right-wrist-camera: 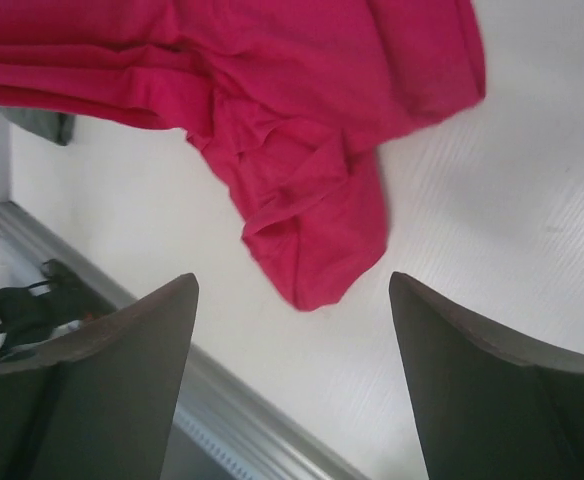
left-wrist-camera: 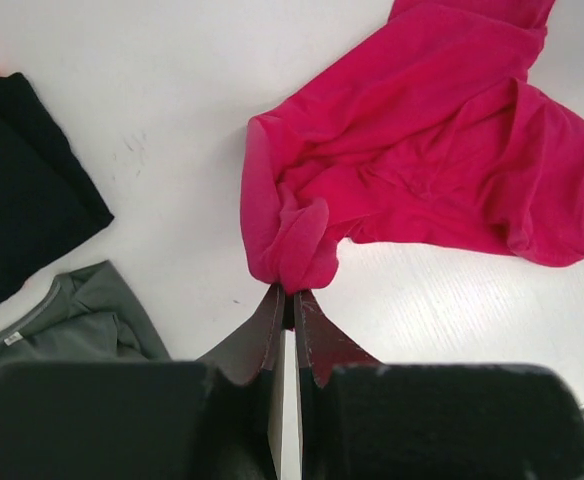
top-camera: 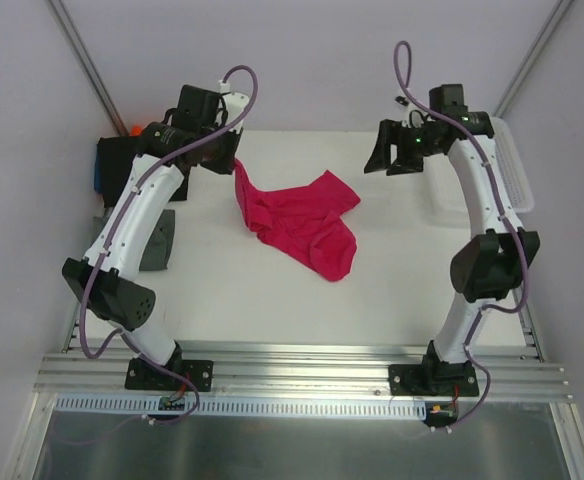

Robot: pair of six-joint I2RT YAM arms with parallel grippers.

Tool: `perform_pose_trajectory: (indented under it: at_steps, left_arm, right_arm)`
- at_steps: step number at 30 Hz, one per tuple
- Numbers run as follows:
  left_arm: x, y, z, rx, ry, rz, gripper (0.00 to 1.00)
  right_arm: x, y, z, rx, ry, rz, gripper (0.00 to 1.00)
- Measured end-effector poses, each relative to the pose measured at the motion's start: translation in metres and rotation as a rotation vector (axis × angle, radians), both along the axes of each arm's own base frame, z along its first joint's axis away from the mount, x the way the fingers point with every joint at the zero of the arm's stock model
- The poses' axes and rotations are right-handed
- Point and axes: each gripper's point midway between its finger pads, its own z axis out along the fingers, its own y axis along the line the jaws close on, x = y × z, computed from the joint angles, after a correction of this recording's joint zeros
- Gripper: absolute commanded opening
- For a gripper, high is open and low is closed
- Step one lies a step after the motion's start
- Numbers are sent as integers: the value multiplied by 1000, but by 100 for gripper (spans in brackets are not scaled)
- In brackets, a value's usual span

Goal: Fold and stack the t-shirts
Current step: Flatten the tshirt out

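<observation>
Left tool (left-wrist-camera: 290,297) clenched on edge of crumpled crimson-pink cloth t-shirt (left-wrist-camera: 422,170); rest lies ahead, toward right tool (right-wrist-camera: 292,290), jaws spread, empty.

Shirts and basket only partly seen
From above, the left arm (top-camera: 137,215) covers much of the folded black cloth t-shirt (top-camera: 112,158); the blue t-shirt (top-camera: 99,178) and orange t-shirt (top-camera: 133,130) show as slivers. The right arm (top-camera: 482,190) crosses the white plastic mesh basket (top-camera: 520,175). Both wrist views crop the crumpled crimson-pink cloth t-shirt (left-wrist-camera: 422,150) at the top edge.
</observation>
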Motion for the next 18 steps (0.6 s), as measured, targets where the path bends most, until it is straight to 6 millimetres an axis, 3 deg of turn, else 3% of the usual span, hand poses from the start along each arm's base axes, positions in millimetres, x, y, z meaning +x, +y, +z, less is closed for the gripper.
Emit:
perform_pose_trajectory:
  at_steps: [2, 5, 11, 15, 18]
  left_arm:
    - [5, 3, -7, 1, 16, 7, 0]
    - [9, 1, -23, -4, 62, -2, 0]
    - [15, -5, -47, -16, 131, -5, 0]
    - [16, -6, -50, -14, 140, -7, 0]
    - [17, -6, -52, -9, 138, -13, 0]
  right_arm:
    - [16, 6, -9, -72, -43, 52, 64]
    - [26, 9, -41, -203, -40, 122, 62]
    - [5, 17, -115, -351, 119, 250, 54]
    - [-1, 26, -137, -354, 178, 299, 52]
    - [5, 33, -146, -338, 186, 311, 52]
